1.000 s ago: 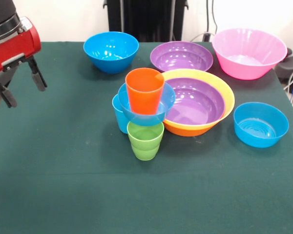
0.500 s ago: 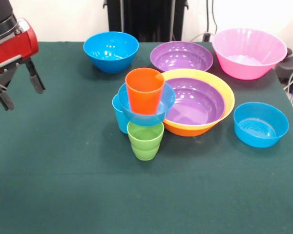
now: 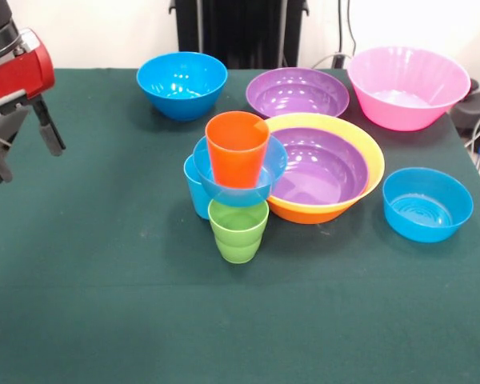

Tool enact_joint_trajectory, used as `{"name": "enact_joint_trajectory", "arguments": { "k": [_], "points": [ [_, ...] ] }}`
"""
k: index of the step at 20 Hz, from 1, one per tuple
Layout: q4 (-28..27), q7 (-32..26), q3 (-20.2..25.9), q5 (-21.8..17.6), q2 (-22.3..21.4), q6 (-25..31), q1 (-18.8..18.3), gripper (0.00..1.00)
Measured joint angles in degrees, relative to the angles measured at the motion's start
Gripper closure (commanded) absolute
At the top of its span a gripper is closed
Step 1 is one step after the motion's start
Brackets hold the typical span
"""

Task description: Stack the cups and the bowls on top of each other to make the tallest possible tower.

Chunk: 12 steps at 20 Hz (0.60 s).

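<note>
Gripper fingers: two black fingers (image 3: 50, 134) hang spread apart with nothing between them, released, at the left edge of the front view.
Gripper: the black gripper (image 3: 24, 156) sits under a red and black arm housing (image 3: 16, 68), above the left side of the dark green cloth-covered table (image 3: 104, 304), well apart from every cup and bowl.
Tower: the tower stands near the table's middle, its long axis vertical, with three pieces in it.
Tower base: a glossy green plastic cup with a ridged lower half (image 3: 238, 230) stands upright on the cloth, mouth up.
Tower middle: a small glossy blue plastic bowl (image 3: 238, 182) rests on the green cup's rim, opening upward.
Tower top: a glossy orange plastic cup (image 3: 237, 149) sits inside that blue bowl, upright, mouth up.
Light blue cup: a glossy light blue plastic cup (image 3: 196, 190) stands upright on the cloth just behind and left of the tower, partly hidden by it; whether they touch cannot be told.
Nested bowls: a large orange-yellow plastic bowl (image 3: 360, 148) sits just right of the tower with a wide purple plastic bowl (image 3: 320, 168) nested inside it, both opening upward.
Far bowls: a blue plastic bowl (image 3: 182, 84), a second purple plastic bowl (image 3: 297, 93) and a large pink plastic bowl (image 3: 408, 86) stand in a row along the far edge, all upright.
Right bowl: another blue plastic bowl (image 3: 427, 204) stands alone, upright, near the right edge.
</note>
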Motion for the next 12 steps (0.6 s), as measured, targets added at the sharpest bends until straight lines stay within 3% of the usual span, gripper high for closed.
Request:
{"name": "enact_joint_trajectory", "arguments": {
  "k": [12],
  "points": [
    [-0.5,0.0,0.0,0.0,0.3,0.0,0.1,0.00]
  ]
}}
